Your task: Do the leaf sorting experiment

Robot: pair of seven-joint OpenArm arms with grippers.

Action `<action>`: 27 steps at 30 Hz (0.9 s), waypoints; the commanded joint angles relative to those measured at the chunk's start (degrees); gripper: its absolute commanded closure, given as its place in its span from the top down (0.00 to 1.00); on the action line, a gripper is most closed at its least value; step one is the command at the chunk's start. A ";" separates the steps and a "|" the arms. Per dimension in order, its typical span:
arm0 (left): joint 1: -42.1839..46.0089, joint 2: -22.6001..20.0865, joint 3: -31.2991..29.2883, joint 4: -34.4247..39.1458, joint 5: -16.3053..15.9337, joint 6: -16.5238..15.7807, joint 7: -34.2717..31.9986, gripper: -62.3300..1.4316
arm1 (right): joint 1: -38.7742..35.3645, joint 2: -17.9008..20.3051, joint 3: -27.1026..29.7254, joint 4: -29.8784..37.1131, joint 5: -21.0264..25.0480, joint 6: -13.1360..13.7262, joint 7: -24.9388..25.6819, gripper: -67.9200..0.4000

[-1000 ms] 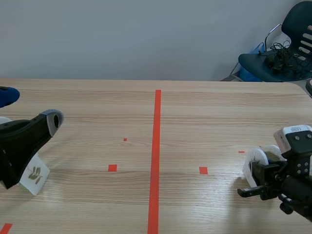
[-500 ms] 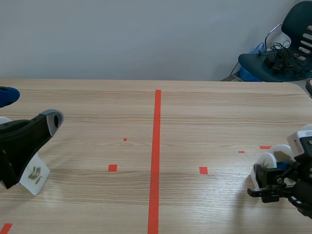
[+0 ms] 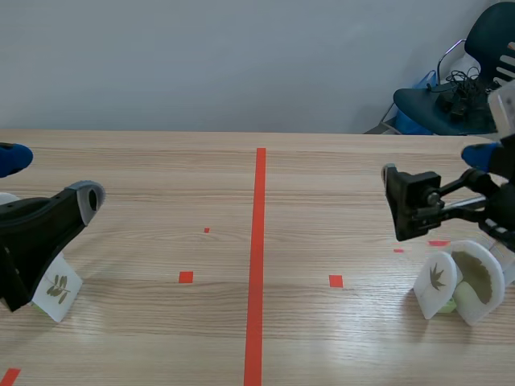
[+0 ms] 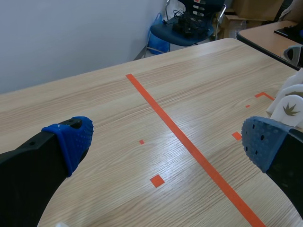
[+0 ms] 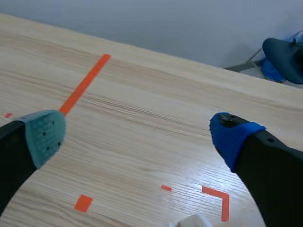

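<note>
- The left fingers (image 4: 70, 139) are spread wide and empty, high over the wooden surface (image 3: 322, 177).
- A white leaf card (image 3: 58, 288) stands tilted, partly hidden by the left arm.
- The right fingers (image 5: 43, 133) are also spread and empty, raised above a second leaf card (image 3: 437, 280) that touches another white piece (image 3: 480, 283).

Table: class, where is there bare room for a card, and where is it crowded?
Bare wood either side of the centre tape line, between the left leaf card and the right leaf cards. Crowded: the near right, where those cards cluster.
</note>
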State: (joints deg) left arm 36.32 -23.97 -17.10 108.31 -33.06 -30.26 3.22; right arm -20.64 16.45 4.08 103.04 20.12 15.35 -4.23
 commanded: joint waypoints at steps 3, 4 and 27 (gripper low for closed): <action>-0.31 -0.04 0.04 0.13 -0.83 -0.15 -0.79 1.00 | -2.51 3.98 0.35 4.35 5.86 -0.33 -3.06 1.00; -0.31 -0.04 0.04 0.13 -0.83 -0.15 -0.79 1.00 | -3.91 4.96 0.35 5.77 7.02 -0.35 -3.26 1.00; -0.13 -0.07 0.04 0.13 -0.57 -0.15 0.09 1.00 | -22.21 16.22 0.37 22.58 11.19 -0.61 -1.55 1.00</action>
State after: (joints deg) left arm 36.32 -23.97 -17.10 108.31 -33.04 -30.26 4.10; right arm -43.66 32.71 4.08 125.71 30.72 15.03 -7.16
